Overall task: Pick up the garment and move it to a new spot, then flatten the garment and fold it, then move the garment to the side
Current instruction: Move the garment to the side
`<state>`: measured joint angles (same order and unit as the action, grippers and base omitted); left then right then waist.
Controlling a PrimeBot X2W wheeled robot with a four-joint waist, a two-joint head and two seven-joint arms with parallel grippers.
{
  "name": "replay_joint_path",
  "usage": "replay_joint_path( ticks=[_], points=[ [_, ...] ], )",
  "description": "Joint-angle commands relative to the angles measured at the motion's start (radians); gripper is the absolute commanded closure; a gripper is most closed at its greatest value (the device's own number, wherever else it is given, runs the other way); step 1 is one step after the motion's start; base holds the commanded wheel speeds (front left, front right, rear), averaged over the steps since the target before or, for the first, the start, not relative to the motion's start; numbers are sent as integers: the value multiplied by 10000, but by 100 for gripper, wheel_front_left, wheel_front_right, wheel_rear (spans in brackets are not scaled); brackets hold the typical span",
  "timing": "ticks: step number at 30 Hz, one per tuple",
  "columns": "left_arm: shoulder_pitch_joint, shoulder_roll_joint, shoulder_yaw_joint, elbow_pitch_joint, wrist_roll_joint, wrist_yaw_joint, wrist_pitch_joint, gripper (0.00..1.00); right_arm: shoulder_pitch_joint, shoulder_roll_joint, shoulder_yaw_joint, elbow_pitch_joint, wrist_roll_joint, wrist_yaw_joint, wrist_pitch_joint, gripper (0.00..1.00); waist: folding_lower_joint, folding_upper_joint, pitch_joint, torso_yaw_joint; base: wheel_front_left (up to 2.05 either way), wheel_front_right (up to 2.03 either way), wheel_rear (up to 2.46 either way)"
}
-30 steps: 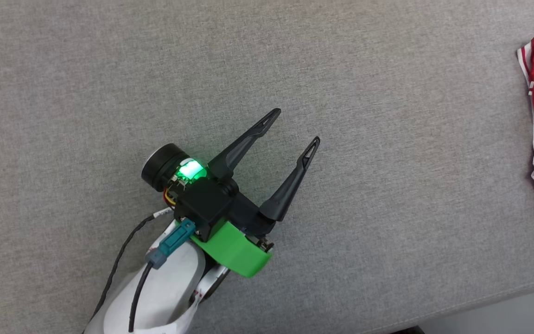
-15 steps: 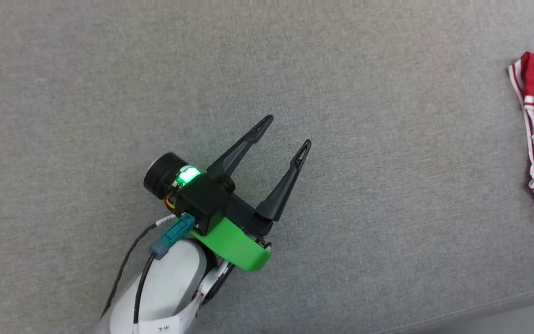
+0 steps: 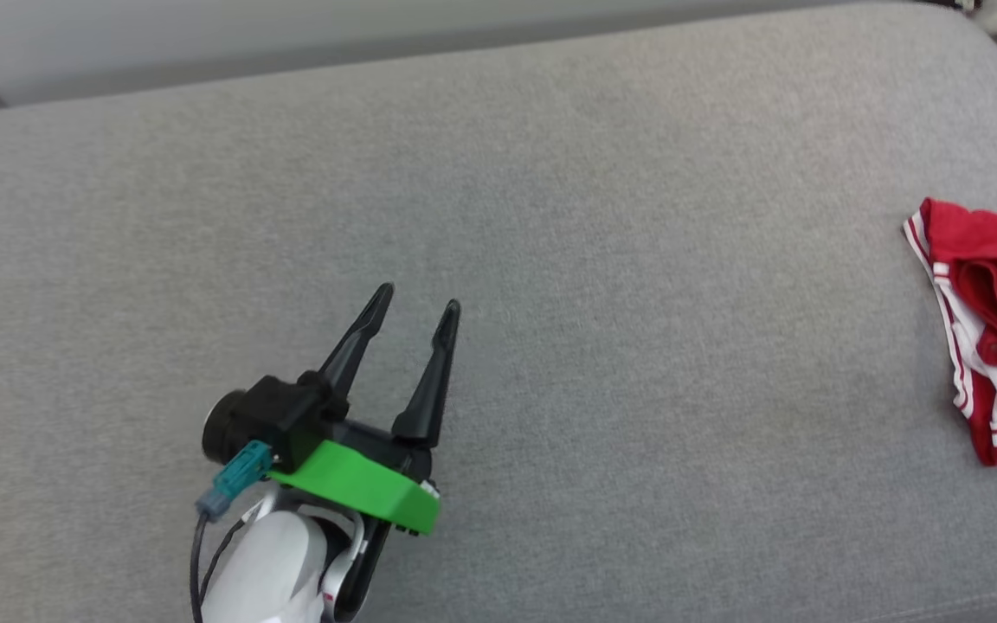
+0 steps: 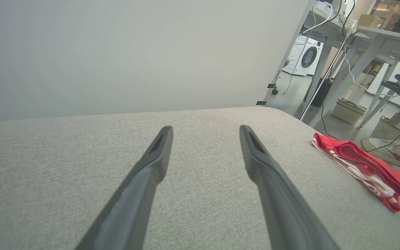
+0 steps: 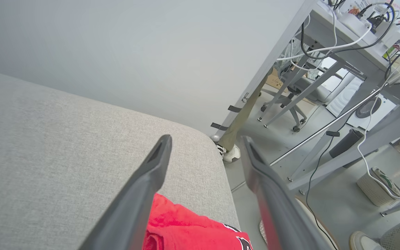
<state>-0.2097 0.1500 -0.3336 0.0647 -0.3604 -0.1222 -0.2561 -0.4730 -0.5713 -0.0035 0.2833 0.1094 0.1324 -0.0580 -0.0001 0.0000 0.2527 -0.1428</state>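
Both end effectors are spread and empty: left end effector hovers at 7 o'clock over the grey worktop; right end effector hangs above the folded red jersey T-shirt at 3 o'clock, apparently set aside.

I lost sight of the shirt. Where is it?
In the head view the red shirt lies folded at the right end of the grey cushion, far from the left gripper; the right gripper hangs over it.
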Motion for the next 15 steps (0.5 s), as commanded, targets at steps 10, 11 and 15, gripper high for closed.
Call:
replay_joint_path(
  ticks=[10,11,15],
  points=[
    [1164,-435,1203,366,223,-54,-56,0,2558,2623,-746,-2677,762,-17,82,0,1,0,-1730,1356,0,0,0],
    [1246,-459,1296,411,260,-57,-56,0,2829,2875,-753,-2804,785,-17,5,0,1,0,-1771,1426,0,0,0],
    [1540,-633,1804,511,274,-68,-56,0,3720,3973,-882,-2977,883,-17,-596,0,1,0,-1893,1626,0,0,0]
  ],
)
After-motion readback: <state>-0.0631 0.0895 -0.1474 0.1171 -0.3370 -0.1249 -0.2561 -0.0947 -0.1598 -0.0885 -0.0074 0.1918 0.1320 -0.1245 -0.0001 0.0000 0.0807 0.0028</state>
